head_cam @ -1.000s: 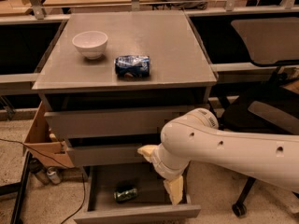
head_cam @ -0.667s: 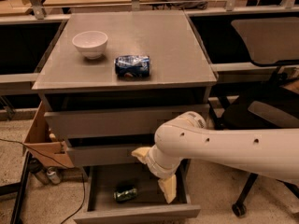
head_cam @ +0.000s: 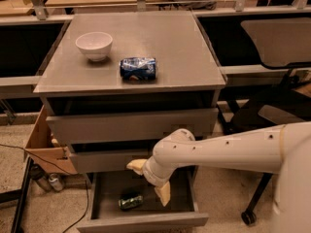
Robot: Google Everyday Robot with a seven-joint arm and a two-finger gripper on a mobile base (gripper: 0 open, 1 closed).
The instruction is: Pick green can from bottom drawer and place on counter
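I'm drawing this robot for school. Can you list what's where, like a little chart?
green can: lying on its side in the bottom drawer
bottom drawer: pulled open
gripper: open, low at the drawer, just right of the green can, not touching
counter: white bowl and blue can on top

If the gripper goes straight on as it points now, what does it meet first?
Probably the floor of the bottom drawer, beside the green can; the gripper hangs over it, but depth is unclear.
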